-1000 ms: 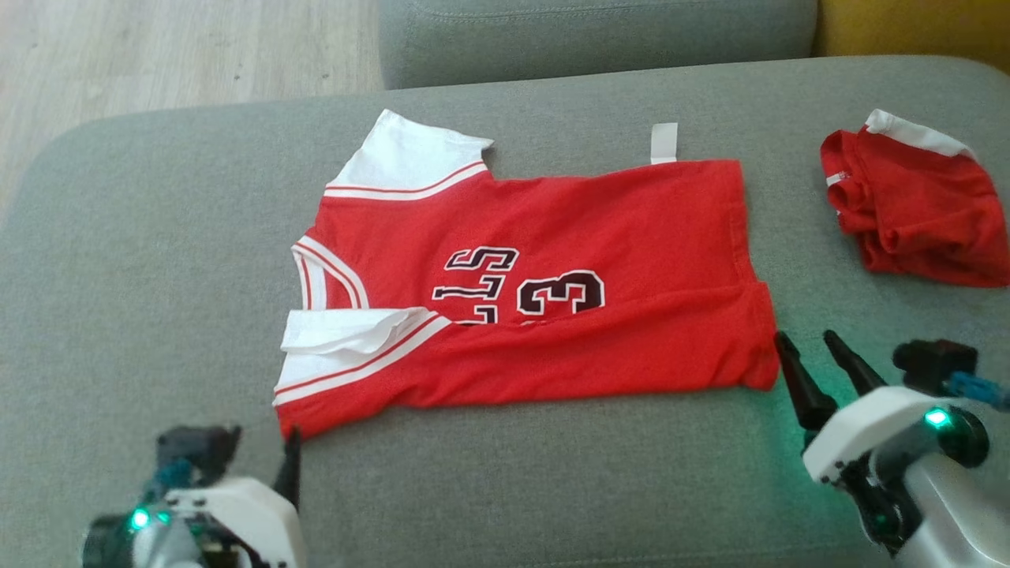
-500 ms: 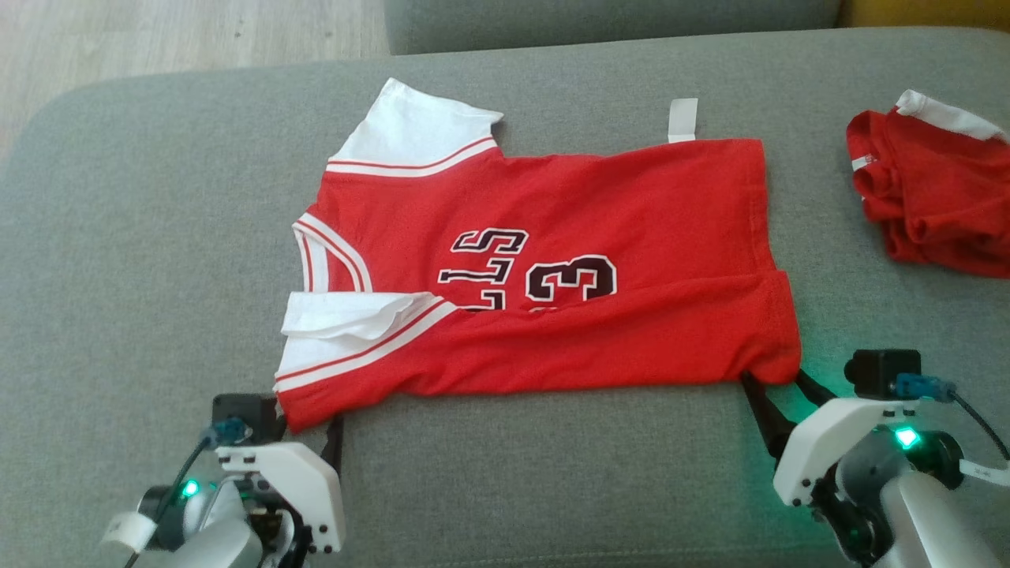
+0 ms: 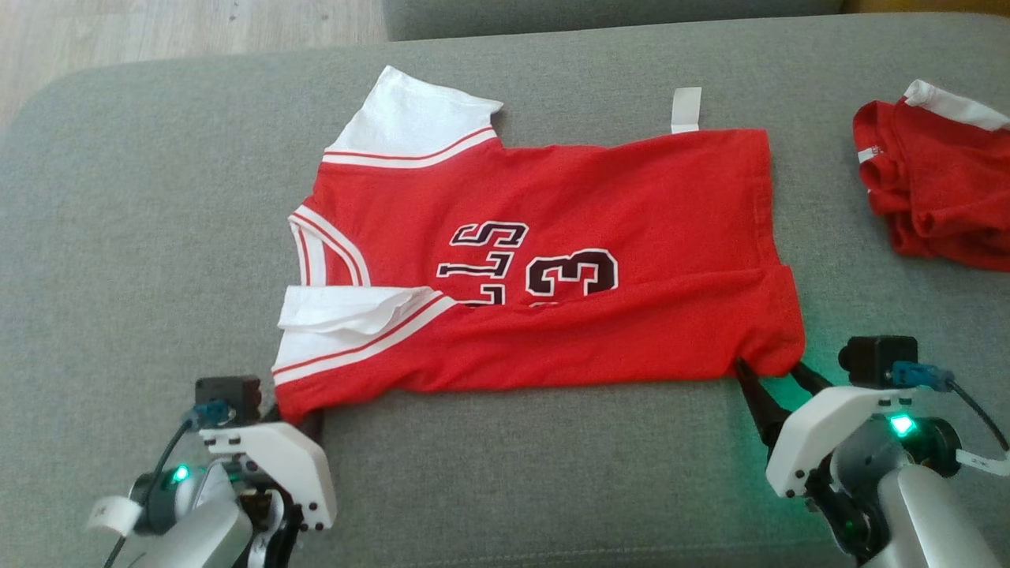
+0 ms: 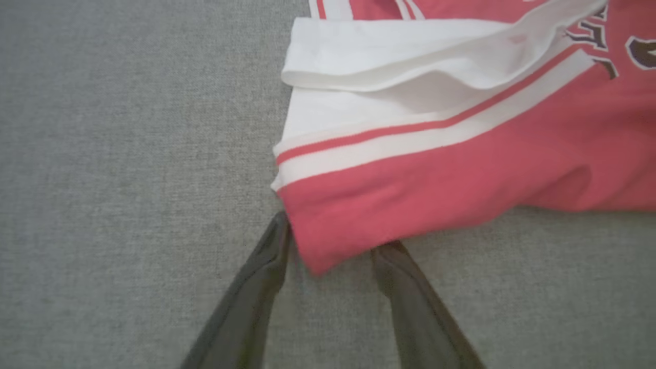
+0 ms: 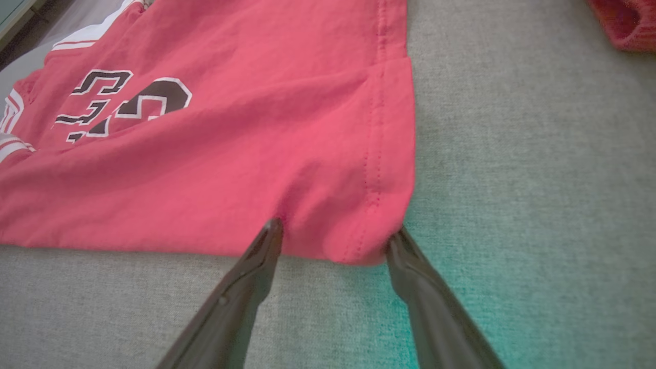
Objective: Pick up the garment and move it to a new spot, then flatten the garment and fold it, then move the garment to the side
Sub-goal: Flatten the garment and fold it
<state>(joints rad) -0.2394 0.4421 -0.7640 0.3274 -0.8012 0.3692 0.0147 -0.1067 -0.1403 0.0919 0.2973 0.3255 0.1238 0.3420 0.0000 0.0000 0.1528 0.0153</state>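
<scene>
On the grey cushion [image 3: 118, 237] the red jersey [image 3: 631, 197] lies with its near side folded over its front, its near edge right at my fingertips. I judge this is partway through the fold. The left gripper [image 4: 333, 236] and right gripper [image 5: 335, 228] both stand apart, a near corner between each pair of fingers, nothing pinched yet. Next I need to close both together, lift evenly and carry that edge across.
</scene>
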